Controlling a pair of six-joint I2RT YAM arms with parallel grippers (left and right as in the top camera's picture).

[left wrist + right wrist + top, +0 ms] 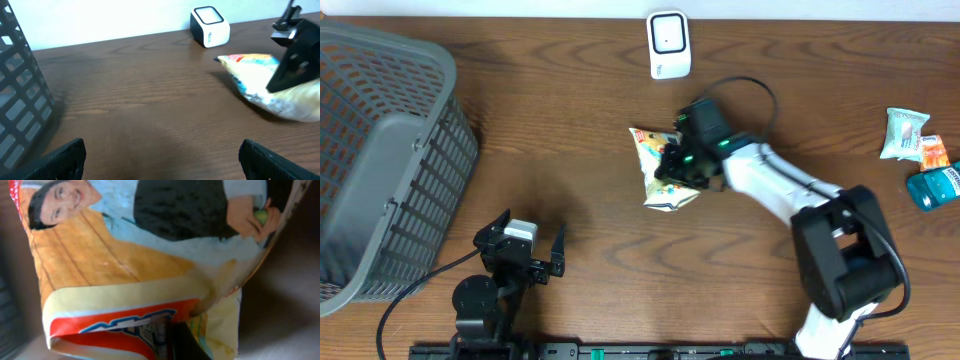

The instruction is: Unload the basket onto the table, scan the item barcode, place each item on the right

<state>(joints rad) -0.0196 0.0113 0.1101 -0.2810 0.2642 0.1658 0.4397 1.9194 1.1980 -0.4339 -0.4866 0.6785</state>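
The item, a yellow and light-blue snack bag (660,170), lies near the middle of the table, in front of the white barcode scanner (669,44). My right gripper (680,163) is shut on the bag's right side. In the right wrist view the bag (150,255) fills the frame, and one dark finger (187,342) presses into its crumpled red-striped edge. My left gripper (525,255) stands open near the front left, far from the bag, with nothing between its fingers (60,160). The left wrist view shows the bag (255,80) and the scanner (210,25) ahead to the right.
A grey plastic basket (380,150) takes up the left side. At the far right edge lie a green-and-white packet (904,133), a teal item (932,186) and something orange between them. The right arm (790,190) stretches across the right half.
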